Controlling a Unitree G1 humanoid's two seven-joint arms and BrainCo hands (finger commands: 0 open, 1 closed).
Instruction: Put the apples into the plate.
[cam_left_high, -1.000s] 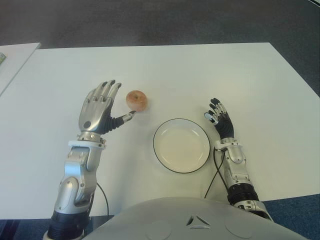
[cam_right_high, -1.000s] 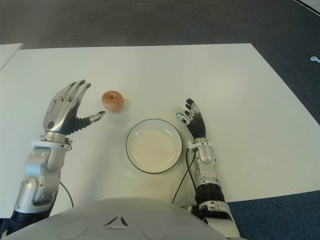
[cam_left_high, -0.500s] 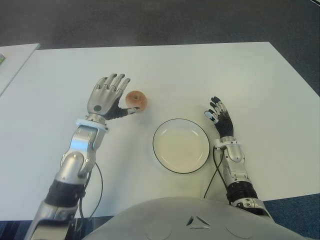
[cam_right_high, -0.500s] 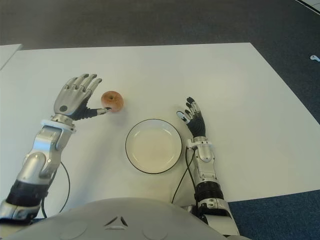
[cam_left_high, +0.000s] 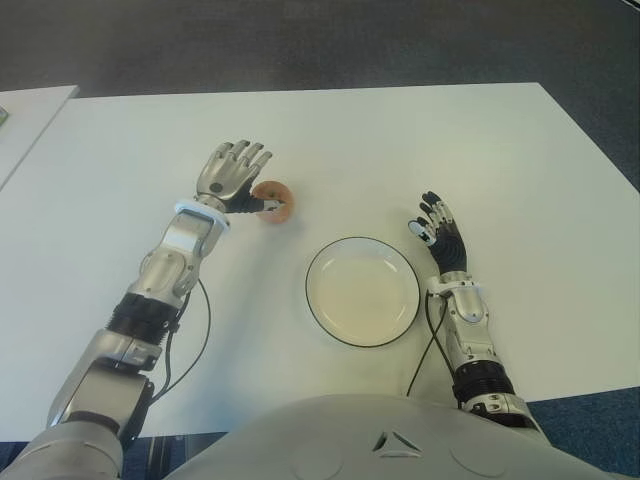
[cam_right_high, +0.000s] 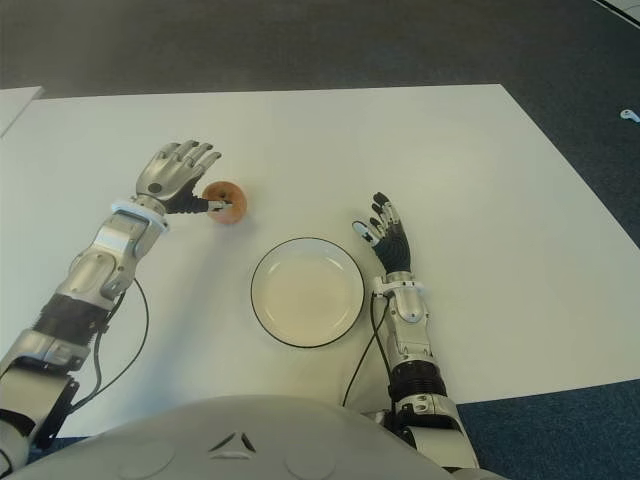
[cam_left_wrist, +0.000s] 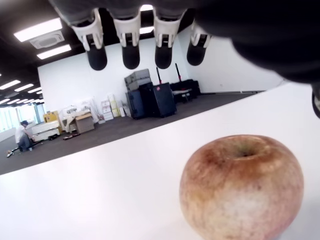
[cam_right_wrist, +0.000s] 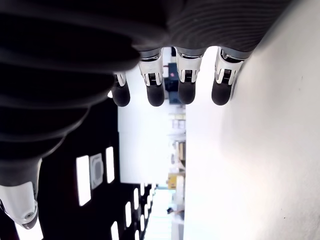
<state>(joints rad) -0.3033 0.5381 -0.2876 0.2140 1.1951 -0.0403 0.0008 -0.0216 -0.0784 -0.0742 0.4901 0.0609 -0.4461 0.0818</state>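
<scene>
Sitting on the white table (cam_left_high: 330, 140), the apple (cam_left_high: 275, 202) lies beyond the plate (cam_left_high: 362, 291) and toward the robot's left, clear of the rim. Left hand (cam_left_high: 232, 178) is poised just left of the apple; its thumb reaches across the fruit's near side, four fingers (cam_left_wrist: 130, 42) spread above and not closed, nothing gripped. Whether the thumb touches the skin cannot be told. Apple stands upright, stem dimple uppermost in the left wrist view; roughly round, no clear long axis. Right hand (cam_left_high: 437, 232) shows just right of the plate, fingers (cam_right_wrist: 186, 80) extended and relaxed, holding nothing. Plate holds nothing.
</scene>
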